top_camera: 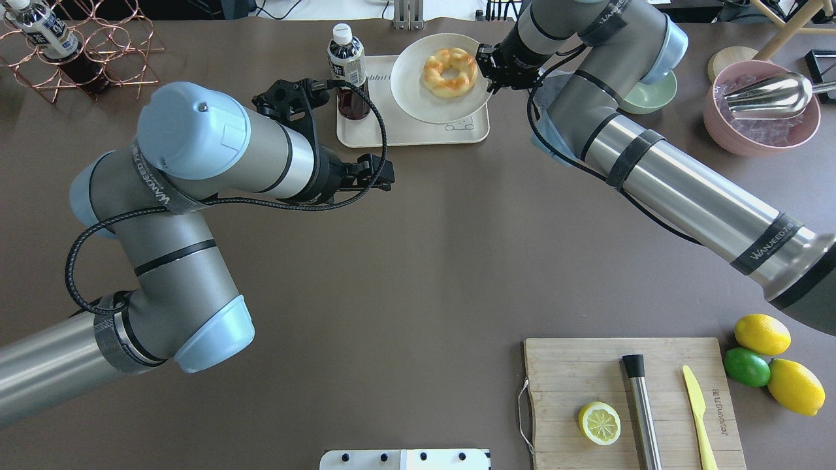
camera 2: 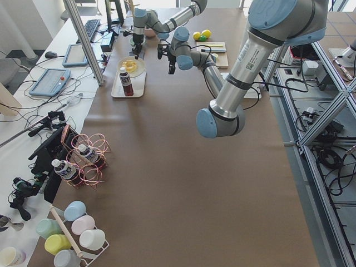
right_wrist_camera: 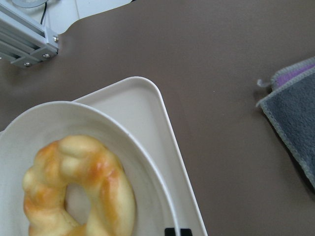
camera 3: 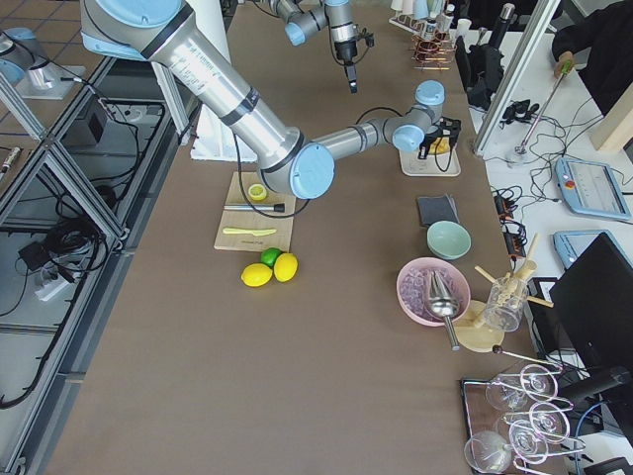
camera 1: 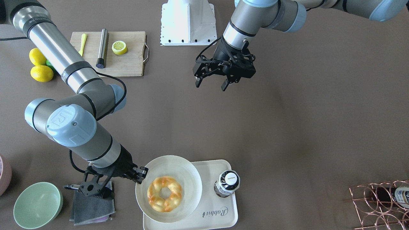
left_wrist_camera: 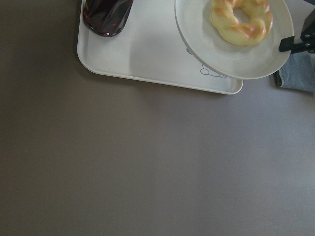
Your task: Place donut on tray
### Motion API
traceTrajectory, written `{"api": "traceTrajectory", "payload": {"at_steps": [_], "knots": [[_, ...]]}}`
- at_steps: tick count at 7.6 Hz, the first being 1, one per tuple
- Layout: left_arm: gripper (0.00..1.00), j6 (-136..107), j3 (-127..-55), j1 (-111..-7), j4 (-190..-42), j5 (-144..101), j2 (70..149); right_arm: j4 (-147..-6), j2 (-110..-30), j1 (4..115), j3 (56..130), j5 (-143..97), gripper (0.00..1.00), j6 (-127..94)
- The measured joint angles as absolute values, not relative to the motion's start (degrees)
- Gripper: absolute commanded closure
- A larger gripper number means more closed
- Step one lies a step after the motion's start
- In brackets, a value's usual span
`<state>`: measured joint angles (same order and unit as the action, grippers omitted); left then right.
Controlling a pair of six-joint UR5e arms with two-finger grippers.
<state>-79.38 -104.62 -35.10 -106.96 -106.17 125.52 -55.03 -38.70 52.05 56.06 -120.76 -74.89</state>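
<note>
The donut (camera 1: 164, 193), a golden twisted ring, lies in a round white bowl (camera 1: 188, 179). The bowl is over the near-left part of the cream "Rabbit" tray (camera 1: 220, 217) and overhangs its edge. My right gripper (camera 1: 142, 174) is shut on the bowl's rim; in the overhead view it (top_camera: 488, 68) is at the bowl's right side. The right wrist view shows the donut (right_wrist_camera: 78, 191), the bowl (right_wrist_camera: 29, 128) and the tray corner (right_wrist_camera: 142, 103). My left gripper (camera 1: 211, 84) is open and empty, raised over the bare table, well short of the tray.
A dark bottle (camera 1: 227, 183) stands on the tray beside the bowl. A grey cloth (camera 1: 92, 204) and a green bowl (camera 1: 37, 204) lie under the right arm. A wooden cutting board (camera 1: 123, 54) holds a lemon half. A copper rack (camera 1: 380, 204) stands at the corner.
</note>
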Motion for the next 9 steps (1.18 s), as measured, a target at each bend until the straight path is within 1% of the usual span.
{"api": "traceTrajectory", "payload": {"at_steps": [2,4,5,9], "knots": [[0.02,-78.75,-104.48,-35.64,-106.97,-106.21,125.51,-49.66,-36.38,49.94,49.59,-116.37,1.0,-74.96],[0.02,-78.52,-104.43,-35.9,-107.03,-106.25,125.51,-48.5,-34.11,48.89,46.09,-114.04,1.0,-74.97],[0.02,-78.5,-104.42,-35.94,-107.04,-106.22,125.51,-48.39,-33.71,48.76,45.55,-113.43,0.01,-74.97],[0.02,-78.57,-104.34,-36.44,-106.96,-106.26,125.58,-48.5,-33.61,49.31,45.96,-113.37,0.0,-74.91]]}}
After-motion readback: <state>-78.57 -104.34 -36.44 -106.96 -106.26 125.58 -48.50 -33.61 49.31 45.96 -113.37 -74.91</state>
